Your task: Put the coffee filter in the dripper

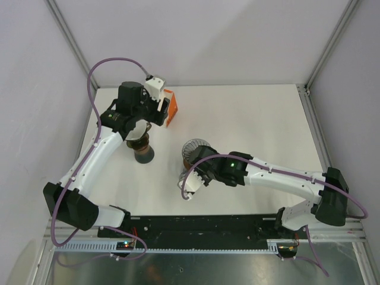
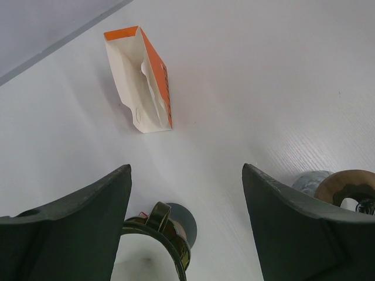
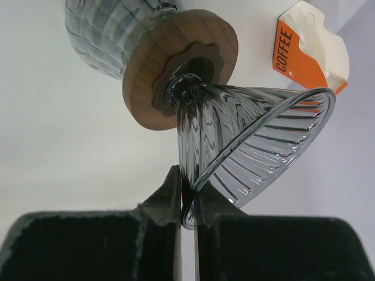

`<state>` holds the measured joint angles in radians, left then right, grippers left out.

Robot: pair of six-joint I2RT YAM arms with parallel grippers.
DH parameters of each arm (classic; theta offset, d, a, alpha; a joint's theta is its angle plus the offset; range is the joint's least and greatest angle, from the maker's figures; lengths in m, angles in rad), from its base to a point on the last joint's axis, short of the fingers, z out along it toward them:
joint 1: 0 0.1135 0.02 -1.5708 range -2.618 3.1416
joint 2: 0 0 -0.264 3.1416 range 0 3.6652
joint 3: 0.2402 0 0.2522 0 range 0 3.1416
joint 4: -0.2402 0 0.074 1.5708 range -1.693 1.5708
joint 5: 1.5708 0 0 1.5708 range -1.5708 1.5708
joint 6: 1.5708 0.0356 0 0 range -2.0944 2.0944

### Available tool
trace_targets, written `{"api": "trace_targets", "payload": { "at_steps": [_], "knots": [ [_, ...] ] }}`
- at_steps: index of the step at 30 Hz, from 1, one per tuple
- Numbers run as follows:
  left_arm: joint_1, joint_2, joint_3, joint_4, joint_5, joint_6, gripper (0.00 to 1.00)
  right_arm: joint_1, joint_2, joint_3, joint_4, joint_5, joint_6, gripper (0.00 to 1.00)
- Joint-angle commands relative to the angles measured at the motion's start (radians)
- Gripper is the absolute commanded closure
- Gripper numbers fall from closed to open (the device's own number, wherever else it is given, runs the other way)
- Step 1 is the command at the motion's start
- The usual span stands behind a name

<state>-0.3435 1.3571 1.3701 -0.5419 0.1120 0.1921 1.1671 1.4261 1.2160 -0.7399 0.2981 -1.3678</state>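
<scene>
An orange and white coffee filter box (image 1: 170,108) lies at the back left, its open end showing white paper (image 2: 143,88); I see no loose filter. A dark amber dripper (image 1: 143,149) stands in front of it. My left gripper (image 1: 142,132) hovers open just above this dripper (image 2: 170,234), with nothing between its fingers (image 2: 88,222). A ribbed glass cone dripper (image 1: 195,152) with a wooden collar (image 3: 146,93) stands upright at mid-table. My right gripper (image 3: 187,196) is shut on the rim of the glass cone (image 3: 258,140).
The white table (image 1: 255,124) is walled by pale panels and metal frame posts at the back corners. The glass dripper also shows at the right edge of the left wrist view (image 2: 343,184). The box shows behind the cone in the right wrist view (image 3: 296,55).
</scene>
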Motion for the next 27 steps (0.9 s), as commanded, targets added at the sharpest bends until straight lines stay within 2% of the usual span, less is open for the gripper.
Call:
{"api": "trace_targets", "payload": {
  "at_steps": [1, 17, 27],
  "knots": [
    [0.011, -0.033, 0.014, 0.010, 0.017, -0.003, 0.19, 0.008, 0.015, 0.047, 0.045, -0.014, -0.029, 1.00],
    [0.011, -0.028, 0.016, 0.010, 0.020, -0.002, 0.19, 0.014, 0.088, 0.047, -0.007, -0.074, -0.006, 1.00],
    [0.012, -0.031, 0.014, 0.011, 0.018, -0.001, 0.19, 0.040, 0.143, 0.047, -0.045, -0.003, 0.011, 1.00]
  ]
}}
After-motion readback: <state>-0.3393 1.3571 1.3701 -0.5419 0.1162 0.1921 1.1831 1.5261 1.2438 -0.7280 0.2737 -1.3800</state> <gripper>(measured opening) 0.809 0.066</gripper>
